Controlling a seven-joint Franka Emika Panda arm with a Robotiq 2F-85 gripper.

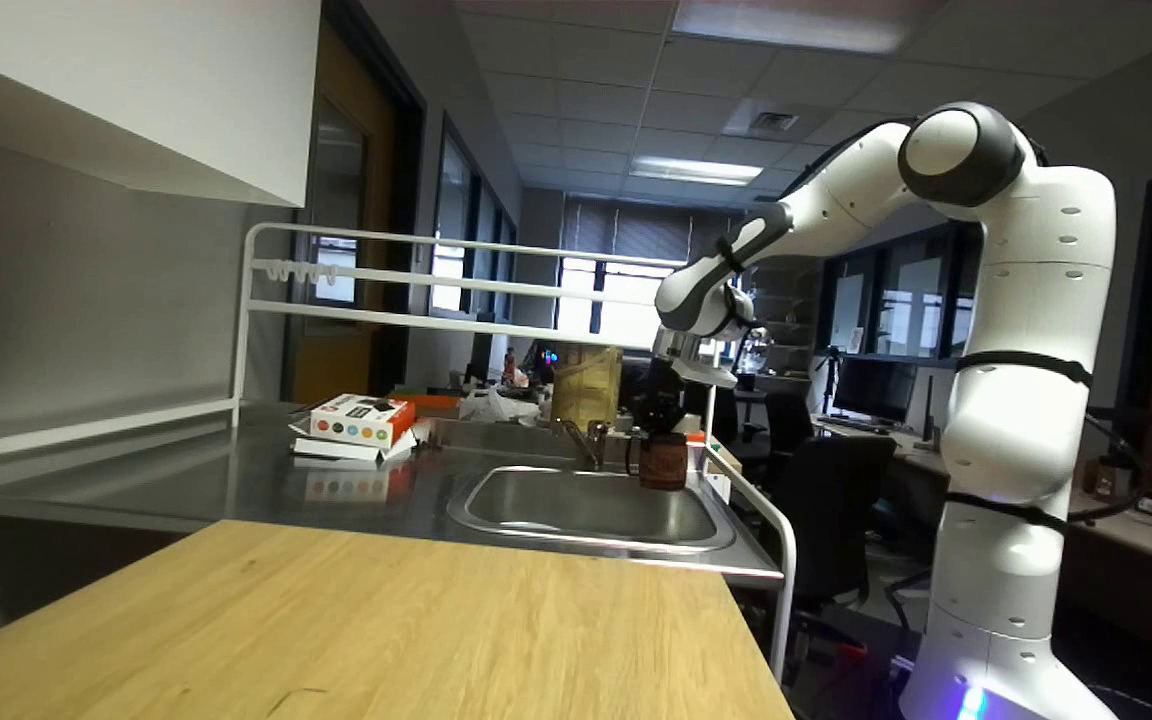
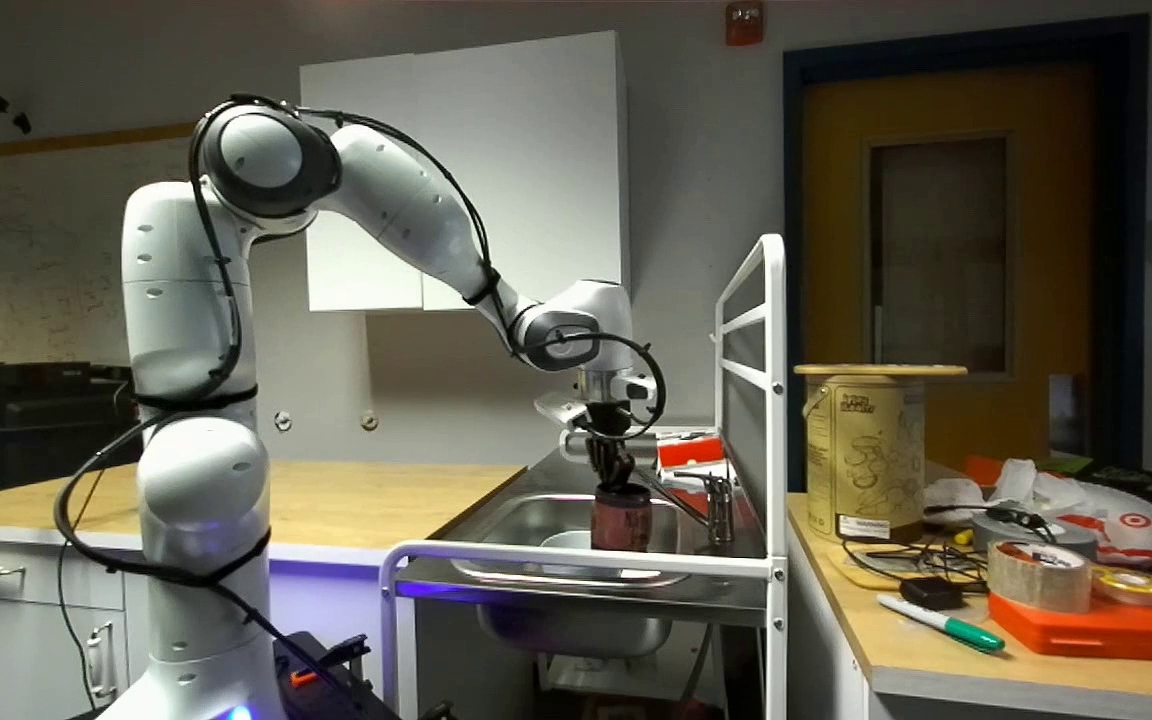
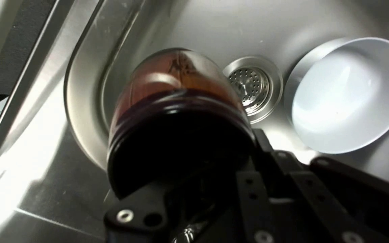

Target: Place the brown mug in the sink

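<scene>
A: Where is the brown mug (image 2: 621, 520)?

B: Hanging roughly upright from the gripper (image 2: 613, 473), over the sink (image 1: 576, 500). In both exterior views it looks held up, not standing on anything.

A: How is it held?

B: By the rim, it seems. In the wrist view one finger (image 3: 263, 140) sits at the outside of the wall; its partner is lost in the dark mouth, so I take it to be inside, with the pair drawn in on the wall. How hard they squeeze, I can't tell.

A: What worries you?

B: Letting go too high. A mug dropped onto bare steel could chip or topple. And held from one side, it could swing or slip if the arm jerks.

A: Anything in the way?

B: The white bowl (image 3: 348, 96) is in the sink, past the drain (image 3: 250, 86). Drift that way and the base might land on its edge; drift the opposite way and it might catch the curved corner. A sideways sweep could also knock the faucet (image 2: 719, 512).

A: And on release?

B: Lift too early and the inner finger could drag the mug over.
</scene>
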